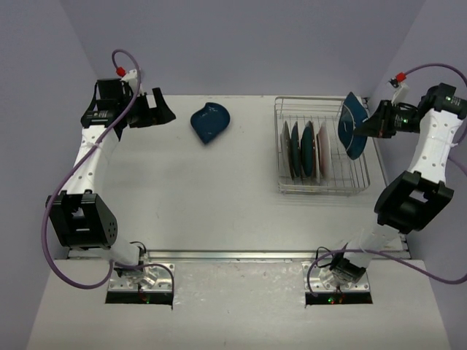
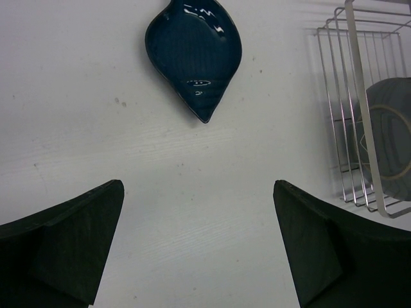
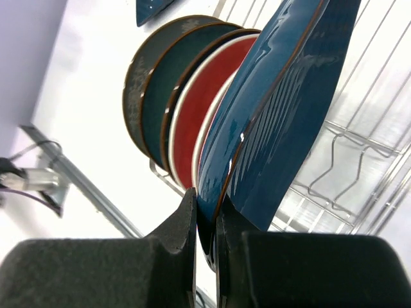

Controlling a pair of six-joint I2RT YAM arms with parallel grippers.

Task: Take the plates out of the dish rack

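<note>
A dark blue leaf-shaped dish (image 1: 210, 122) lies flat on the white table, ahead of my left gripper (image 1: 155, 117). In the left wrist view that dish (image 2: 196, 54) sits well beyond the gripper (image 2: 199, 186), whose fingers stand wide open with only bare table between them. My right gripper (image 3: 207, 199) is shut on the rim of a second dark blue dish (image 3: 282, 96), held on edge above the right end of the dish rack (image 1: 321, 188). The held dish (image 1: 352, 125) is tilted over the rack. Upright in the rack stand a dark brown plate (image 3: 136, 90), a teal plate (image 3: 160, 106) and a white-and-red plate (image 3: 199, 109).
The rack's wire wall (image 2: 347, 109) shows at the right of the left wrist view with a grey plate face (image 2: 392, 147) behind it. A metal rail (image 1: 255, 255) runs along the table's near edge. Purple-grey walls close in the back and sides.
</note>
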